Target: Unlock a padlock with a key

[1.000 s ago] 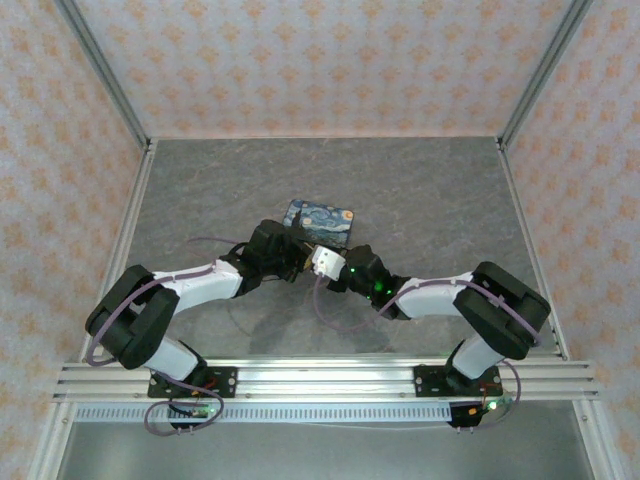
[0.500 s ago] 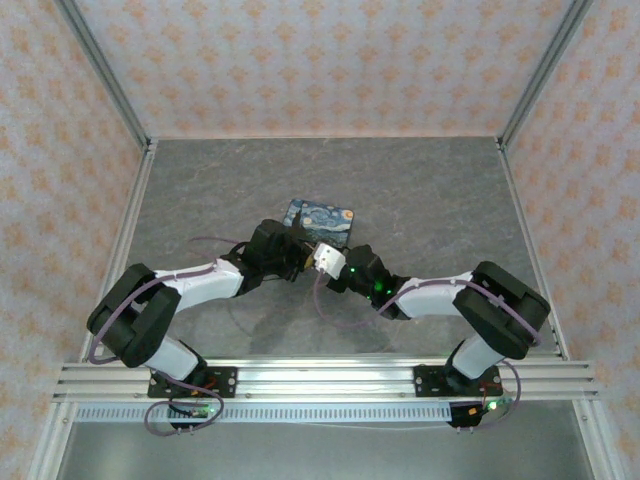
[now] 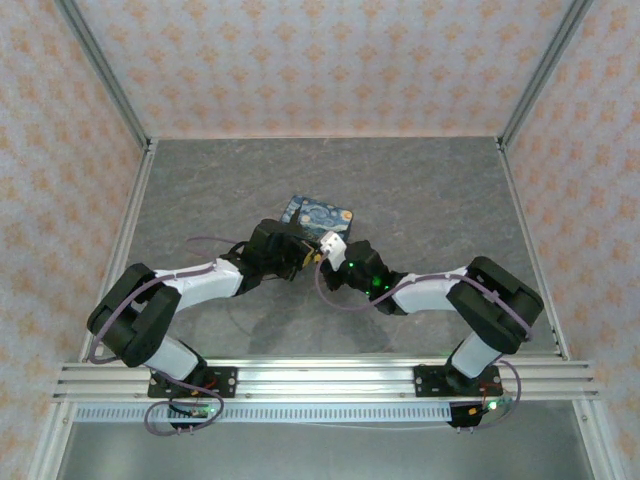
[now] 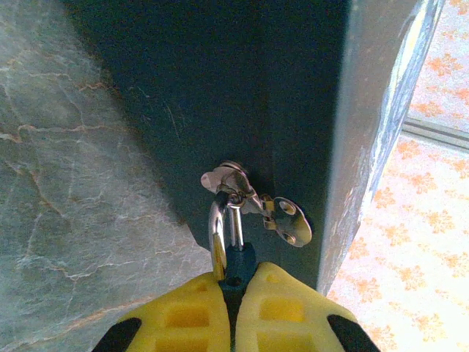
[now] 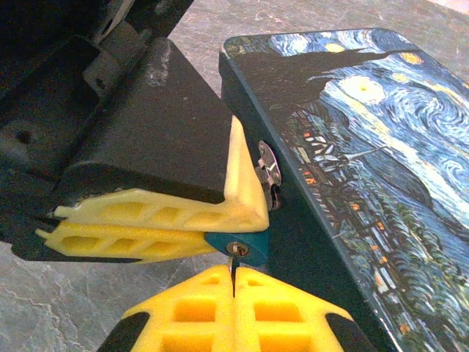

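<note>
Both arms meet mid-bench (image 3: pixel 420 190), just at 6 o'clock of the painted tin (image 3: pixel 322 214).

Left gripper (image 4: pixel 236 293): closed on the padlock (image 4: pixel 239 258), clamping its blue body between the yellow pads. From the left wrist, the shackle (image 4: pixel 218 238) rises toward 12 o'clock and threads the tin's hasp (image 4: pixel 229 178). So the lock hangs off the tin's front wall, touching the hasp, with its body pinned in my grip.

Right gripper (image 5: pixel 233 290): closed on the key (image 5: pixel 234 265), a thin blade poking out toward 12 o'clock. From the right wrist, its tip sits at the keyhole (image 5: pixel 237 249) in the padlock's bottom face. The tin lies at 2 o'clock of that.

Step in hand, as I read it: insertion. The blade looks lined up with the slot and at least started in; how deep it has gone I cannot tell.

Next move calls for:
- pushing the key straight along its own axis until it seats
- then rolling the right wrist to turn it
- left gripper opening first, to let go of the body

Risk: the blade is thin, and any off-axis push could bend it or let it slip in the pads.
</note>
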### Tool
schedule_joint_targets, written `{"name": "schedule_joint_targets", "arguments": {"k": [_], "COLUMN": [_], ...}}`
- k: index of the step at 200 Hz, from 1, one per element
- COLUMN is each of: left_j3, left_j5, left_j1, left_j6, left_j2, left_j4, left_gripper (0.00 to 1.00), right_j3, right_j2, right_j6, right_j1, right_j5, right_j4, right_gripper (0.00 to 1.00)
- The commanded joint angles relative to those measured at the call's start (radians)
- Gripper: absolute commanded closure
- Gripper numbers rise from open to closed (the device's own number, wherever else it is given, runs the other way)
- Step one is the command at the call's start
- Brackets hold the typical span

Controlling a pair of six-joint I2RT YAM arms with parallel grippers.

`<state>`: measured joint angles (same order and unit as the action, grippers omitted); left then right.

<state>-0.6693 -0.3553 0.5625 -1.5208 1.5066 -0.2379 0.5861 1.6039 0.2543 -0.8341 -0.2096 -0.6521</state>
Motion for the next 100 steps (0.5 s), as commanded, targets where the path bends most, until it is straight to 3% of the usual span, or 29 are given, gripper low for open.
{"name": "schedule_joint_targets", "arguments": {"k": [1,53,100], "left_j3": [-0.029,-0.057,-0.043], "left_j5": [-0.03,0.026,0.061], "left_j1": [0.015,0.009,-0.029], "left_j6": [0.018,0.131,0.206], "left_j2": [-0.005,-0.049,-0.13], "left_j4": [-0.002,0.118,0.212], "left_gripper": [0.95,0.52,0.36], "right_j3": [0.022,-0.001,-0.03], "right_j2": [0.009,0.014,0.006], "right_j6": [-0.093,-0.301,-0.463], "right_j1": [0.01,0.01,0.01], "right_j5": [-0.003,0.018,0.017], "right_j4": [-0.048,-0.073,-0.083], "right_gripper": [1.0,1.0,1.0]}}
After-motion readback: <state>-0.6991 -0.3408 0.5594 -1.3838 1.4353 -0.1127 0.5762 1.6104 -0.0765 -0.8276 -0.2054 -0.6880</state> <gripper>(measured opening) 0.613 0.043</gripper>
